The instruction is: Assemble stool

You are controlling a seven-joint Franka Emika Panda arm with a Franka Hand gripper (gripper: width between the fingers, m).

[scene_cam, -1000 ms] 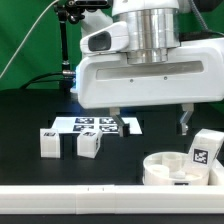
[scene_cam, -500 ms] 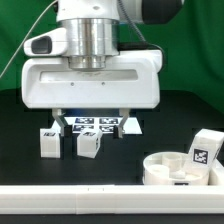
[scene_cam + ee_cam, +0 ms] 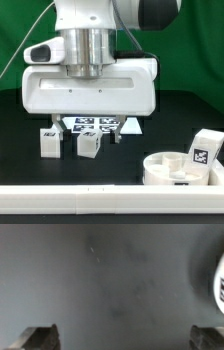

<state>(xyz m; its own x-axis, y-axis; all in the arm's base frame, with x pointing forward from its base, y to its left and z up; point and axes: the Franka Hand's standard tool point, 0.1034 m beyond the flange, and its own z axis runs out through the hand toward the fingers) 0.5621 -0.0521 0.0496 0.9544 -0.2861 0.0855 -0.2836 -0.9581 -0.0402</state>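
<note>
White plastic bits on a black tabletop [image 3: 25,165], and one leg is already joined to the seat.

Exterior view: the thick round ring-like white seat [image 3: 170,170] sits by the tabletop's near edge, at the exterior view's right. A blocky white tagged leg [image 3: 205,148] stands at its far rim; it's fitted in. Two more short white legs stand side by side mid-tabletop, the outer leg [image 3: 48,141] and the inner leg [image 3: 88,144], just in front of the flat white marker board [image 3: 100,124]. A long white bar [image 3: 100,200] runs along the near edge. The jaws hang wide open and empty above that pair.

Wrist view: mostly bare dark tabletop, both fingertips [image 3: 40,336] far apart with nothing between them, plus a white curve that's probably the seat's rim [image 3: 218,283]. No leg shows here.

My guess is it's going for a leg pickup. Next it needs to centre over one leg, drop down, and close on its flat sides.
</note>
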